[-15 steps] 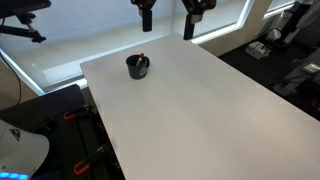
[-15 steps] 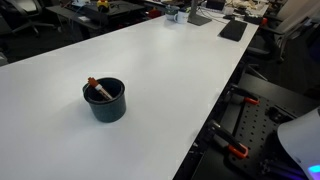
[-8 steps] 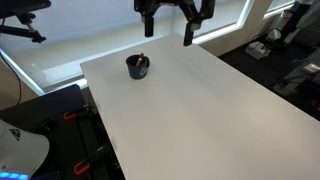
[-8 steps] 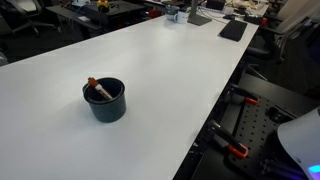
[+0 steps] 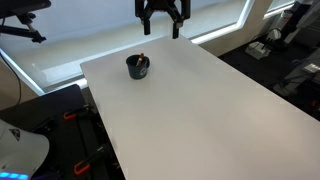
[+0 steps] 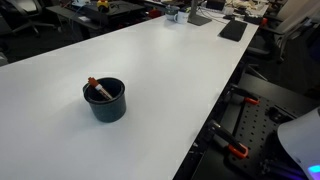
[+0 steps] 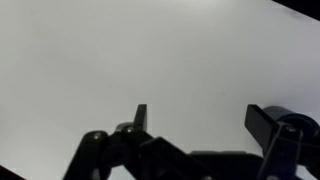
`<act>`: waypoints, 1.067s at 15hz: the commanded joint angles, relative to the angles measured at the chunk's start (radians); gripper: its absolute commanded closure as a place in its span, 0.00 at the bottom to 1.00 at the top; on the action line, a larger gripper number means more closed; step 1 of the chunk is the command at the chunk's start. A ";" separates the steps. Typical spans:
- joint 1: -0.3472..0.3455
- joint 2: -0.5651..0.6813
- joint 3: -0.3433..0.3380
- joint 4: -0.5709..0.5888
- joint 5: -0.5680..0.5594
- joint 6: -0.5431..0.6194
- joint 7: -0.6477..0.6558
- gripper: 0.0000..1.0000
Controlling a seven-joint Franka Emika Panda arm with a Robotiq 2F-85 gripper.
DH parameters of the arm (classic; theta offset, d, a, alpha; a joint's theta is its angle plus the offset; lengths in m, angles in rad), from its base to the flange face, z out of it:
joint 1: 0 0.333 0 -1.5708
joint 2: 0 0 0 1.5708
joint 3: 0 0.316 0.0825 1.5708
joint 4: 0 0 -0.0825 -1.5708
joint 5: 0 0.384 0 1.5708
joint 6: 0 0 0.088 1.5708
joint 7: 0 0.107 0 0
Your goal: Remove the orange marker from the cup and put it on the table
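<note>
Leaning against the inner wall of the cup point(image 6: 106, 104), the orange marker point(image 6: 97, 88) sits tilted, its upper end poking just over the rim. In one exterior view it shows only as a small orange-red streak point(image 5: 141, 58) inside the dark cup point(image 5: 137, 68). The cup stands upright near one corner of the white desk point(image 6: 170, 70), with bare surface all around it and nothing touching it. A dark flat item point(image 6: 232, 30) lies well apart at the far end.

The end effector point(image 5: 162, 26) hangs high over the desk point(image 5: 200, 110), off to one side of the cup and well apart from it. Its two fingers are spread wide and hold nothing. The wrist view confirms this: the end effector point(image 7: 203, 122) frames only plain white desk between its spread fingertips, and the cup shows only at the right edge of the view.

By my reading, the step in hand is the approach; the marker is not yet grasped and the task is barely begun. The next move calls for travelling sideways until the end effector is over the cup, then descending with the fingers turned to straddle the slim marker at its exposed upper end. Clipping the rim could tip or slide the small cup, so careful centring matters.
</note>
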 commanded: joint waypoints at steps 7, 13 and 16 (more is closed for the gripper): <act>0.087 0.243 0.104 0.175 0.011 0.072 0.165 0.00; 0.118 0.330 0.114 0.250 0.009 0.070 0.207 0.00; 0.123 0.350 0.112 0.271 0.008 0.069 0.206 0.00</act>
